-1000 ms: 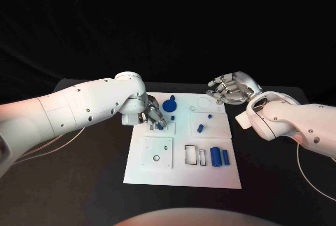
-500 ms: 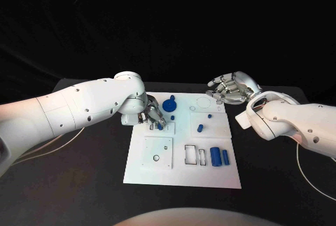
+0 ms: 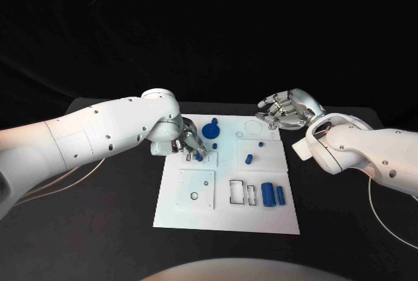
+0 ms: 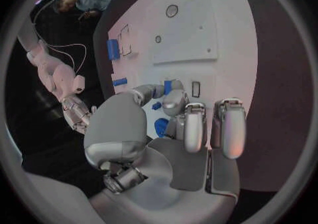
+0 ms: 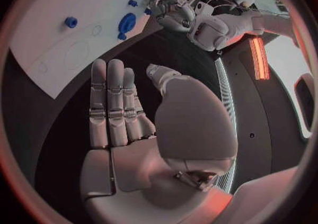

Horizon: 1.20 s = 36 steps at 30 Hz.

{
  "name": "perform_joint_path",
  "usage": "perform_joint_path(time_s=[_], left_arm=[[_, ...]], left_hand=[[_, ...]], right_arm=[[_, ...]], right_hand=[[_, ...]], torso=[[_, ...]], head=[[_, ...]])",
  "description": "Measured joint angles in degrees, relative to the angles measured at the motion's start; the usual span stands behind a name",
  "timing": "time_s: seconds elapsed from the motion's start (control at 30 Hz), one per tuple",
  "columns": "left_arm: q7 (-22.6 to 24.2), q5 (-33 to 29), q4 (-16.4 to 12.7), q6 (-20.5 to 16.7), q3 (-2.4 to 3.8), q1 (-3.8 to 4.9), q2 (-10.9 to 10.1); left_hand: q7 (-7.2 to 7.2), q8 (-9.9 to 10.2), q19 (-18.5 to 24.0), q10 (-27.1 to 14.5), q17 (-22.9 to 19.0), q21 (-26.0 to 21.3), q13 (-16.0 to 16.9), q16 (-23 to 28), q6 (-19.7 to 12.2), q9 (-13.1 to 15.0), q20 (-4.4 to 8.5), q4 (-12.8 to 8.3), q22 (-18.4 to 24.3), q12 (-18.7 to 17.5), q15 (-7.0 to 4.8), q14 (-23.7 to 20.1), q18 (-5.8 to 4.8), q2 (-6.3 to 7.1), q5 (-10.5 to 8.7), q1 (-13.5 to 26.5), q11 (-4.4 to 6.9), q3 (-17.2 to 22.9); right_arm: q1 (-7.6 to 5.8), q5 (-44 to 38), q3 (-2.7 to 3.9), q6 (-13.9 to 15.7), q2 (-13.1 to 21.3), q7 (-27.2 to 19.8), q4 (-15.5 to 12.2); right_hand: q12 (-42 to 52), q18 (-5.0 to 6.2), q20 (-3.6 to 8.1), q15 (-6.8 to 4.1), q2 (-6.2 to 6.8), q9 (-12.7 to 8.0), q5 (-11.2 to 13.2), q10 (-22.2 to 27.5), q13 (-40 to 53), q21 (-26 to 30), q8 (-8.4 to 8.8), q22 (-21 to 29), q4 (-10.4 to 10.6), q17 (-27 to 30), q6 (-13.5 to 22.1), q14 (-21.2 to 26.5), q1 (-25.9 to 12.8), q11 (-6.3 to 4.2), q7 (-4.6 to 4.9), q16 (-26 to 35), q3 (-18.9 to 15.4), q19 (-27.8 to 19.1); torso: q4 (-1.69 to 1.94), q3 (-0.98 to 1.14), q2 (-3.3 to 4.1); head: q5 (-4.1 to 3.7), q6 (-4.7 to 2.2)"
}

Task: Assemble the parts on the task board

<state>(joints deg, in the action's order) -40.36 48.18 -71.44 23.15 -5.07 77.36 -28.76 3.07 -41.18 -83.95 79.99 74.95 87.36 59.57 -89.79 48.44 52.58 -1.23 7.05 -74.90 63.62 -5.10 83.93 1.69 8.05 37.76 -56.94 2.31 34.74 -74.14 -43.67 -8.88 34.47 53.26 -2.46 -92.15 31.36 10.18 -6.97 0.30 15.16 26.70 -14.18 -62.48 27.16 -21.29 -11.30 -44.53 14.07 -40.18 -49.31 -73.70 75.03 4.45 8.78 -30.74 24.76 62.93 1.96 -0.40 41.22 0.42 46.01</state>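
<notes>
The white task board [image 3: 226,217] lies in the middle of the black table. My left hand [image 3: 185,144] is low over the board's far left part and pinches a small blue part [image 3: 199,155] between thumb and a finger; the left wrist view shows that small blue part [image 4: 171,86] at the fingertips. Just beyond it stand a large round blue knob [image 3: 210,131] and a small blue peg [image 3: 214,146]. My right hand [image 3: 287,112] hovers above the board's far right corner, fingers apart, holding nothing.
More blue pegs [image 3: 250,158] stand in the board's right middle panel. Two blue cylinders [image 3: 273,195] lie beside two rectangular slots [image 3: 237,192]. A square panel with round holes [image 3: 197,190] is at near left. Black table surrounds the board.
My left hand's fingers have stayed still around the small blue part. The right hand has stayed where it was.
</notes>
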Motion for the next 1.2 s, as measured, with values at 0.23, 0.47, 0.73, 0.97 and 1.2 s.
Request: perform_joint_path(time_s=[0.23, 0.47, 0.73, 0.97, 1.2], left_arm=[[0.04, 0.08, 0.06, 0.16, 0.01, 0.02, -0.04], [0.03, 0.22, 0.09, 0.24, 0.0, 0.03, -0.05], [0.02, 0.65, 0.07, 0.25, -0.01, 0.04, -0.11], [0.02, 0.93, 0.04, 0.25, 0.0, 0.05, -0.19], [0.09, 1.08, 0.01, 0.25, 0.0, 0.02, -0.25]], left_hand=[[-0.22, 1.73, 0.0, -0.35, 0.0, -0.22, 0.04, 0.0, 0.22, -0.42, 0.0, -2.32, 0.0, 0.0, 0.0, 0.0, 0.0, 0.85, -3.48, 1.8, 0.35, 1.69], [-0.59, 2.83, 0.0, -0.67, -0.01, -0.22, 0.21, 0.0, 0.59, -0.85, 0.0, -3.02, 0.0, 0.0, 0.0, 0.0, 0.0, 1.11, -5.97, 2.46, 0.25, 2.4], [-0.74, 3.16, 0.0, -0.77, -0.01, -0.22, 0.33, 0.0, 0.74, -0.94, 0.0, -1.43, 0.0, 0.0, 0.0, 0.0, 0.0, 1.24, -7.68, 3.05, 0.34, 1.15], [-1.03, 3.34, 0.0, -0.76, -0.01, -0.22, 0.37, 0.0, 1.03, -0.94, 0.0, -0.06, 0.0, 0.0, 0.0, 0.0, 0.0, 1.62, -8.02, 4.02, 0.34, 0.29], [-1.07, 3.34, 0.0, -0.76, -0.02, -0.22, 0.43, 0.0, 1.06, -0.94, 0.0, 0.55, 0.0, 0.0, 0.0, 0.0, 0.0, 1.85, -8.02, 4.25, 0.34, -0.2]], right_arm=[[0.01, -0.14, 0.0, -0.08, 0.03, 0.01, -0.08], [0.01, -0.22, 0.0, -0.13, 0.06, 0.01, -0.13], [0.01, -0.26, 0.0, -0.16, 0.11, 0.02, -0.18], [0.02, -0.29, -0.01, -0.18, 0.16, 0.02, -0.21], [0.02, -0.32, -0.01, -0.18, 0.21, 0.02, -0.22]], right_hand=[[0.0, 0.0, 0.0, 0.0, 0.0, -0.01, 0.0, 0.0, -0.09, 0.35, 0.0, 0.07, 0.0, -0.06, 0.0, 0.0, 0.0, 0.0, 0.0, 0.23, 0.0, 0.0], [0.0, 0.0, 0.0, 0.0, 0.0, -0.01, 0.0, 0.0, -0.09, 0.35, 0.0, 0.07, 0.0, -0.05, 0.0, 0.0, 0.0, 0.0, 0.0, 0.22, 0.0, 0.0], [0.01, 0.0, 0.0, 0.0, 0.0, -0.01, 0.0, 0.0, -0.09, 0.35, 0.0, 0.07, 0.0, -0.05, 0.0, 0.0, 0.0, 0.0, 0.0, 0.22, 0.0, 0.0], [-0.22, 0.0, 0.0, 0.0, 0.23, -0.01, 0.0, 0.0, -0.2, 0.35, 0.0, 0.15, 0.0, -0.12, 0.0, 0.0, -0.23, 0.0, 0.0, 0.22, 0.0, 0.0], [-0.21, 0.0, 0.0, 0.0, 0.23, -0.02, 0.0, 0.0, -0.25, 0.35, 0.0, 0.15, 0.0, -0.12, 0.0, 0.0, -0.23, 0.0, 0.0, 0.44, 0.0, 0.0]], torso=[[0.03, 0.0, -0.03], [0.02, 0.0, -0.03], [0.0, 0.0, 0.01], [-0.01, 0.0, 0.02], [-0.01, 0.0, 0.02]], head=[[-0.03, 0.01], [-0.06, -0.03], [-0.08, -0.04], [-0.13, 0.02], [-0.14, 0.03]])
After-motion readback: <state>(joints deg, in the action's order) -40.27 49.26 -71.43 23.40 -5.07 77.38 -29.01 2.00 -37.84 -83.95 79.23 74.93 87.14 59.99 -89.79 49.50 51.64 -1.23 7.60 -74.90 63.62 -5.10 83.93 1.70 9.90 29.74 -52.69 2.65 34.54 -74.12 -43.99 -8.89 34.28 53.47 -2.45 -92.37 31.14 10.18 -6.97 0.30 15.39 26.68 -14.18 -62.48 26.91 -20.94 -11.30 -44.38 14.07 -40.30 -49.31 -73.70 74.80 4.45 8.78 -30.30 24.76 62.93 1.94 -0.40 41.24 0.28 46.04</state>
